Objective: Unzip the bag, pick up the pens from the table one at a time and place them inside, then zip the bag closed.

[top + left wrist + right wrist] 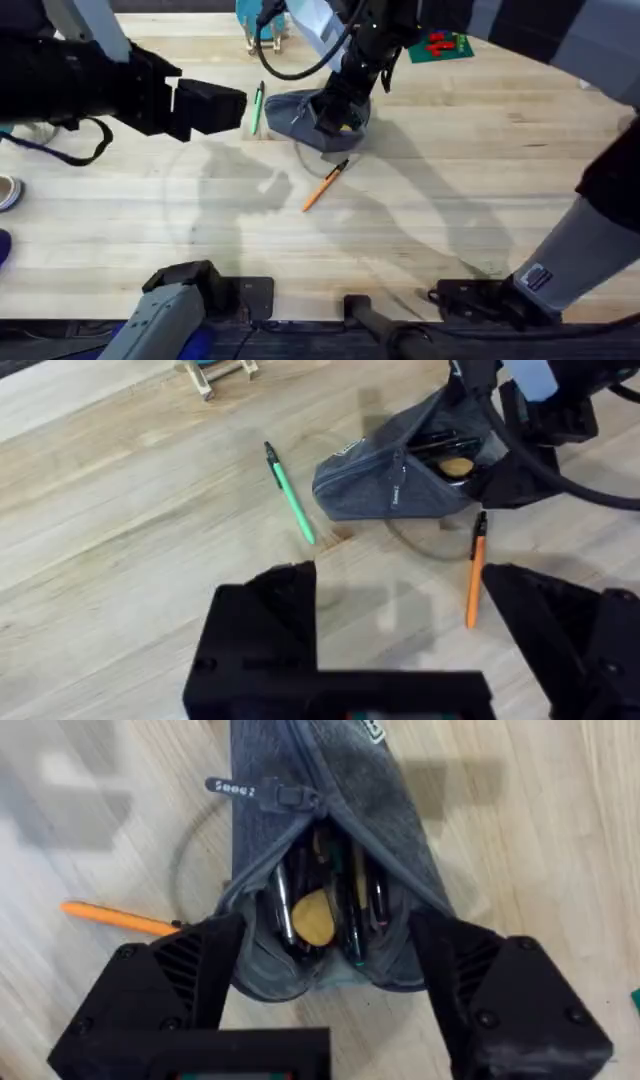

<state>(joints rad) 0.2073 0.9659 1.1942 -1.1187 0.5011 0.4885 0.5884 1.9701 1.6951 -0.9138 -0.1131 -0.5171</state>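
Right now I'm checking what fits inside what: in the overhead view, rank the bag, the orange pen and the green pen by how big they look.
1. The bag, clearly the bulkiest, partly covered by the right claw.
2 and 3. The orange pen and the green pen look about alike in length and thickness, so I won't rank them.

The zipper pull (232, 788) of the bag (350, 810) is carrying small white letters, seen upside down; they are looking like "Zeeos", but this reading is not sure. A white label (372, 728) on the bag's side is showing marks too small to read.
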